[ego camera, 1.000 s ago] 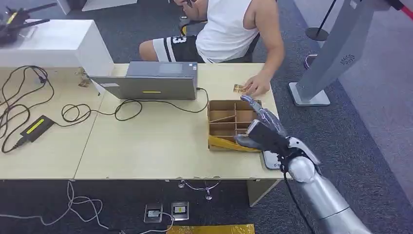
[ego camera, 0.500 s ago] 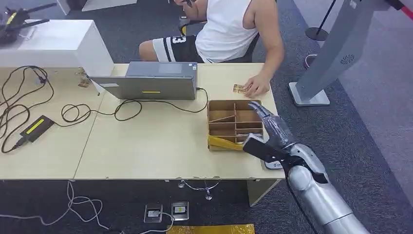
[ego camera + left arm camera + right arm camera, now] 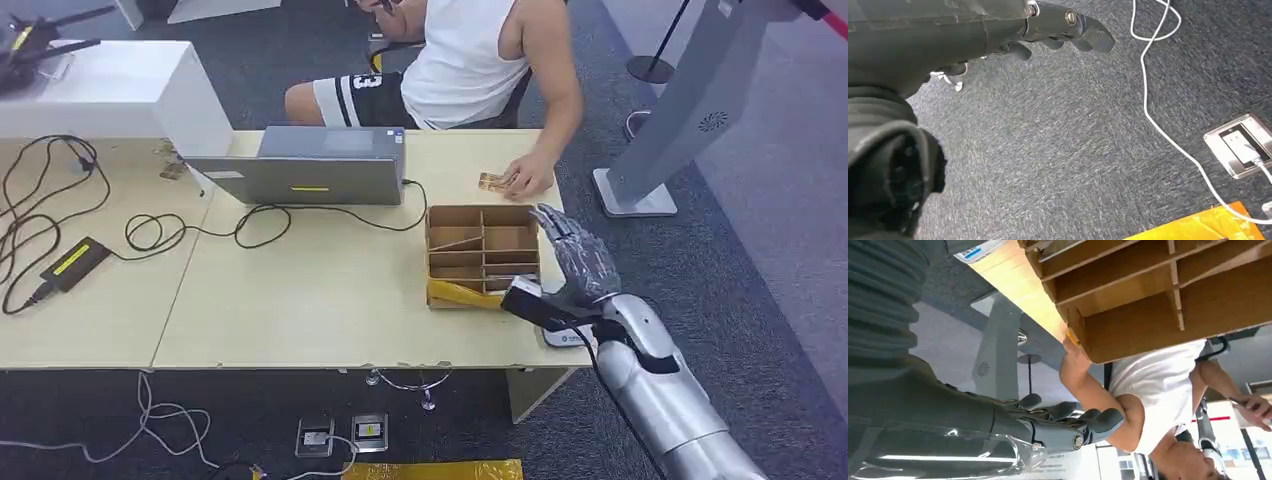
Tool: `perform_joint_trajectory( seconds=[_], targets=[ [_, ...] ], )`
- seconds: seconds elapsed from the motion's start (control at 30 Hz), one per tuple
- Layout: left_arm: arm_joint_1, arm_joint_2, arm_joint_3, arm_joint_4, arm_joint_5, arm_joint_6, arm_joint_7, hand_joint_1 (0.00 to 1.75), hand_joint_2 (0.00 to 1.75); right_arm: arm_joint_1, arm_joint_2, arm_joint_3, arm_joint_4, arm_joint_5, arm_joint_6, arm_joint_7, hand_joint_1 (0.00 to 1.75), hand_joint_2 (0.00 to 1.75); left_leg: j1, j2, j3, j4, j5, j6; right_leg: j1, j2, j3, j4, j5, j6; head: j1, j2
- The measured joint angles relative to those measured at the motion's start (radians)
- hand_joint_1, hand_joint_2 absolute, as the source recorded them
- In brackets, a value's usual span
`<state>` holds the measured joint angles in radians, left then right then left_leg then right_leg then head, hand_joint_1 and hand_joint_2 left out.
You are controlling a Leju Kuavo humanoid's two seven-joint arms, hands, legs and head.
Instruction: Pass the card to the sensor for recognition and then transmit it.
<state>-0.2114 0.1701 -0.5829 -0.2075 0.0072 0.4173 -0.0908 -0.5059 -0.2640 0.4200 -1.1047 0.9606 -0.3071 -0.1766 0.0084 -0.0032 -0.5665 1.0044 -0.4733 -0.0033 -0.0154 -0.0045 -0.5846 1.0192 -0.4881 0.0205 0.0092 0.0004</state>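
My right hand [image 3: 572,272] hovers at the table's right edge, fingers spread upward and thumb [image 3: 530,302] pointing toward the cardboard divider box [image 3: 483,240]; I see nothing in it. A white sensor pad [image 3: 559,337] lies just below the hand, mostly hidden by the wrist. A small card [image 3: 489,182] lies on the table under a person's hand [image 3: 526,177], beyond the box. A yellow sheet [image 3: 458,293] leans along the box's near side. In the right wrist view the fingers [image 3: 1075,426] are held out beside the box [image 3: 1148,305]. My left hand [image 3: 1063,27] hangs over the carpet, holding nothing.
A person in a white top [image 3: 460,60] sits at the far side of the table [image 3: 320,300]. A laptop [image 3: 305,170], cables [image 3: 160,232] and a power brick [image 3: 70,262] lie to the left. A grey stand [image 3: 680,110] rises at the right. Floor sockets [image 3: 1243,150] lie below.
My right hand has moved from over the box's near right corner to the right, off the box, and turned its fingers upward. The person's hand stays on the card.
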Motion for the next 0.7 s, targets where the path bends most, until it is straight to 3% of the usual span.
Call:
perform_joint_trajectory(
  seconds=[0.7],
  targets=[
    [-0.021, 0.003, 0.000, 0.000, -0.010, -0.019, 0.004, 0.00, 0.00, 0.000, 0.023, 0.018, 0.059, 0.051, 0.017, -0.041, 0.00, 1.75, 0.000, 0.000, 0.000, 0.000, 0.000, 0.000, 0.000, 0.000, 0.000, 0.000, 0.000, 0.000, 0.000, 0.000]
  ],
)
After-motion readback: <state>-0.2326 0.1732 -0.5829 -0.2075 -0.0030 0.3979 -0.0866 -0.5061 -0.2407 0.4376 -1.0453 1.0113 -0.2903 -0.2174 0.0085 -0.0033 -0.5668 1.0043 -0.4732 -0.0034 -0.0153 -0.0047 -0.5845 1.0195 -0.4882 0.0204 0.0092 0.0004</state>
